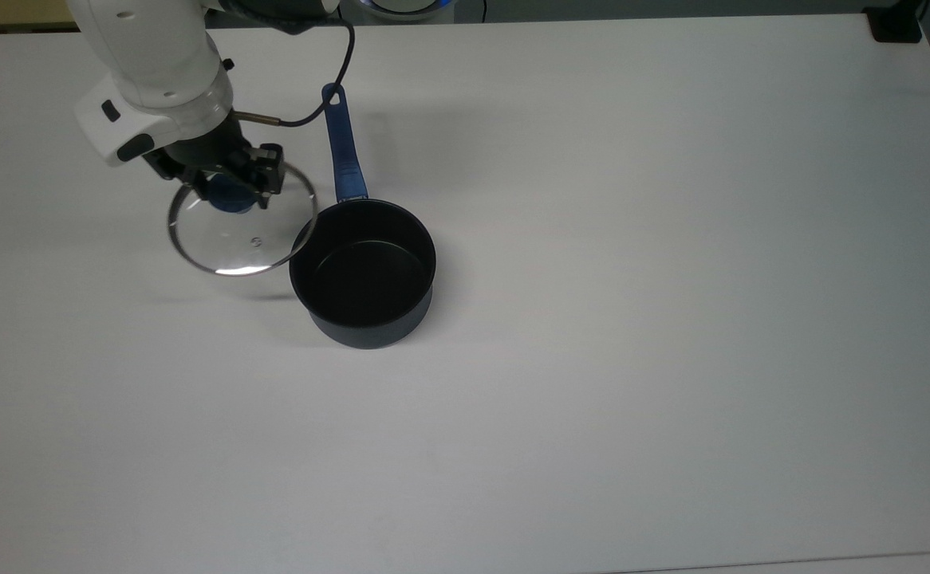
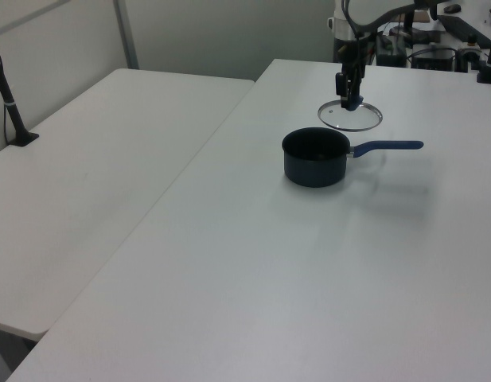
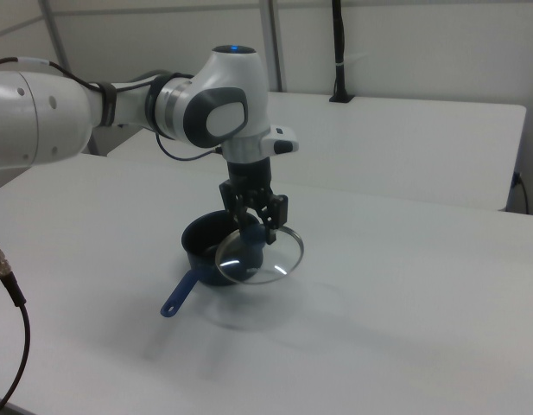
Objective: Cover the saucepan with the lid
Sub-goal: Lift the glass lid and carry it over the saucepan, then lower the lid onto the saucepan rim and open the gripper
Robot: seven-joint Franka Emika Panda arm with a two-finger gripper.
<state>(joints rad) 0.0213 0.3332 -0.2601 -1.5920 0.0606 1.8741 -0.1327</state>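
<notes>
I see the gripper (image 1: pixel 235 185) clamped on the lid (image 1: pixel 242 227), held above the white table (image 1: pixel 632 319), just beside the open saucepan (image 1: pixel 363 271).

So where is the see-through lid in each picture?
Top view: the lid hangs from the gripper, at the left of the saucepan.
Left view: the lid is behind the saucepan, up high.
Right view: the lid is in front of the saucepan.
Shared landmark: the saucepan's blue handle.
</notes>
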